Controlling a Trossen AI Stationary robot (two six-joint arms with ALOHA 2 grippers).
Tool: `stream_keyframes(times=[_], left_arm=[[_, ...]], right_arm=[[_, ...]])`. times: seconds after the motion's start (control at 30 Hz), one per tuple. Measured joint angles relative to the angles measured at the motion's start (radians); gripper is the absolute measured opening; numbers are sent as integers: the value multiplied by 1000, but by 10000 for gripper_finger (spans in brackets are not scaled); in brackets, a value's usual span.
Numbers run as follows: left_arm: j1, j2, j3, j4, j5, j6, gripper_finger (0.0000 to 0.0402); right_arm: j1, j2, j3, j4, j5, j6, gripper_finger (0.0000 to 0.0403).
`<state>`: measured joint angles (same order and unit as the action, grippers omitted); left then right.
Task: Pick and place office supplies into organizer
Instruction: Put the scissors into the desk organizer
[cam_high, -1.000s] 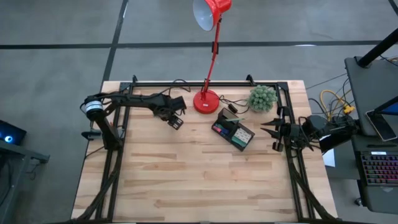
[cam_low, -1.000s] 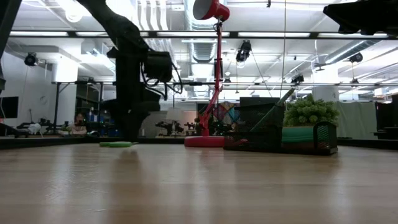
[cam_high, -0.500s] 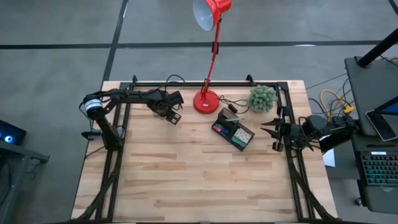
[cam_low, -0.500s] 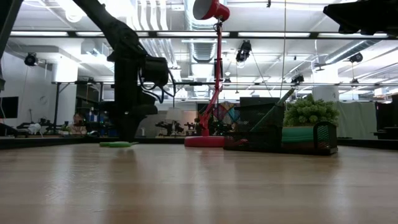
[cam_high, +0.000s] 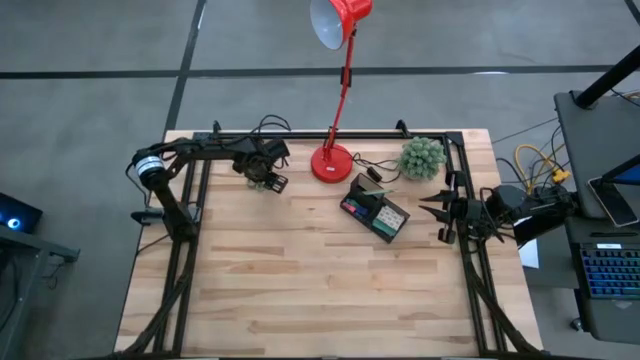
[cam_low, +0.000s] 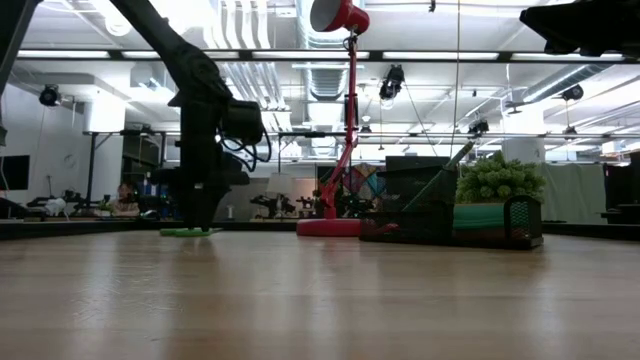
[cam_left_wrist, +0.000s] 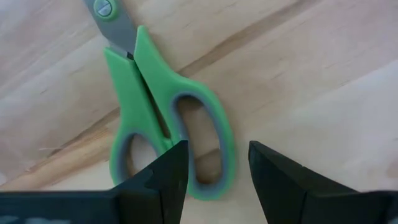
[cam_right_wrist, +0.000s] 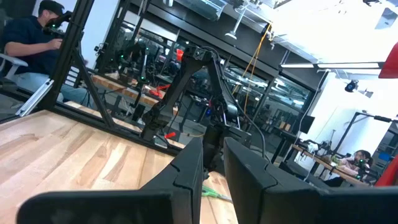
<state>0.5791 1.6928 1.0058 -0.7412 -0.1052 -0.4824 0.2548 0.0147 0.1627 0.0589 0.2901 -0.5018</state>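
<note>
Green-handled scissors (cam_left_wrist: 166, 118) lie flat on the wooden table, far left of the middle; in the low view they show as a green strip (cam_low: 190, 232). My left gripper (cam_left_wrist: 217, 165) hangs over their handle loops, pointing down, open, one finger on either side of the right-hand loop, and I see no touch. In the high view that gripper (cam_high: 268, 180) covers them. The black organizer (cam_high: 378, 210) stands right of the lamp base, with a pencil sticking out of it. My right gripper (cam_high: 440, 215) waits at the table's right edge, held level, a narrow gap between its fingers (cam_right_wrist: 213, 168).
A red desk lamp stands by its round base (cam_high: 332, 162) at the far middle, its stem rising between scissors and organizer. A green ball-shaped plant (cam_high: 422, 157) sits behind the organizer. Black frame rails (cam_high: 190, 260) run along the table's sides. People sit in the room beyond.
My left gripper has swung toward the table's far-left, away from the lamp base, and now stands over the scissors, a little lower than before. Its finger gap looks the same. The scissors, the organizer and my right arm have kept still.
</note>
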Motion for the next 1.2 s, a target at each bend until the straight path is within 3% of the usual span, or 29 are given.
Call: stream_keyframes(times=[1.2], left_arm=[[4, -5, 25, -12, 31, -9, 152]], right_arm=[[0, 0, 0, -1, 0, -7, 56]])
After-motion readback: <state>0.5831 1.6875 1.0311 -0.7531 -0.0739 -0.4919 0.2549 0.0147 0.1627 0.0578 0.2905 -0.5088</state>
